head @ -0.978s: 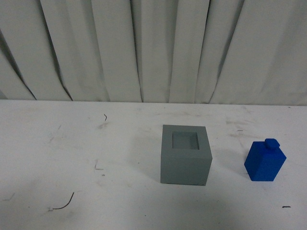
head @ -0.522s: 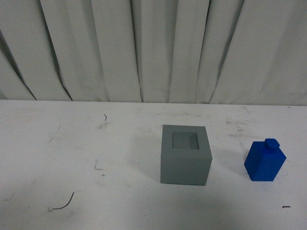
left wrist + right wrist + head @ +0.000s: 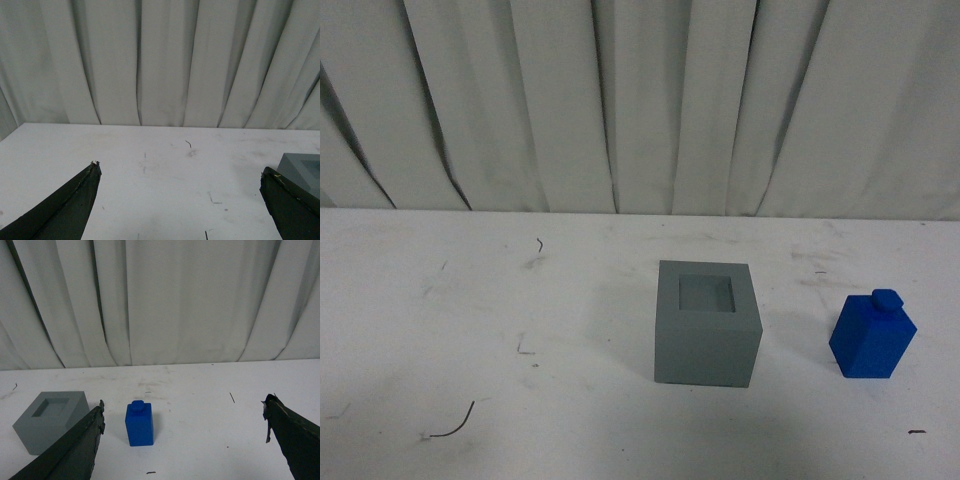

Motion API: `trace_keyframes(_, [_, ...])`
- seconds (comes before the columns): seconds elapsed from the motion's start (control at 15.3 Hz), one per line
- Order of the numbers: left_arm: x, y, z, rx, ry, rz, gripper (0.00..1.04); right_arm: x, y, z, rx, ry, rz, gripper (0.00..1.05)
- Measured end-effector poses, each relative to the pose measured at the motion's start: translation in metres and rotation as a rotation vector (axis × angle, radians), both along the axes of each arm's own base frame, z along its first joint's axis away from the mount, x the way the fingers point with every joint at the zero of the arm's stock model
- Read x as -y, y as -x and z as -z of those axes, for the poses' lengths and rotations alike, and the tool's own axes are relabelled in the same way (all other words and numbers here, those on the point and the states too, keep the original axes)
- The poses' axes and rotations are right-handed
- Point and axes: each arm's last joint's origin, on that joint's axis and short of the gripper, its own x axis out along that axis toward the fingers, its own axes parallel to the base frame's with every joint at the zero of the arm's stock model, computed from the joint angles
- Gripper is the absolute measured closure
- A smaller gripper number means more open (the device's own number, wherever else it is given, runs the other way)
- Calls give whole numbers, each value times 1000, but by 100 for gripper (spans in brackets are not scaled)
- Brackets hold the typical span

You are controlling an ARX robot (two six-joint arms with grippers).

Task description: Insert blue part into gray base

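Note:
The gray base [image 3: 707, 322], a matte cube with a square recess on top, stands on the white table right of centre. The blue part [image 3: 873, 335] stands upright to its right, apart from it, with its small knob on top. Neither arm shows in the front view. In the right wrist view the blue part [image 3: 139, 423] stands ahead of my open right gripper [image 3: 184, 416], nearer one finger, with the gray base [image 3: 50, 421] beside it. In the left wrist view my left gripper [image 3: 180, 172] is open and empty, and a corner of the gray base [image 3: 302, 167] shows behind one finger.
The white table [image 3: 470, 300] bears scuff marks and a few small dark scraps [image 3: 453, 428]. A pleated white curtain [image 3: 640, 100] hangs along the table's far edge.

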Motion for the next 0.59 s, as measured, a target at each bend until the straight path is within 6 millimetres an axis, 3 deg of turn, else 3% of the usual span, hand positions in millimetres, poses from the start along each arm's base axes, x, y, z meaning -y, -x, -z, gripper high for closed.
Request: trace_keyframes(0.59, [0,0,0,0,0,0,7,0,0,0,0,0,0,6])
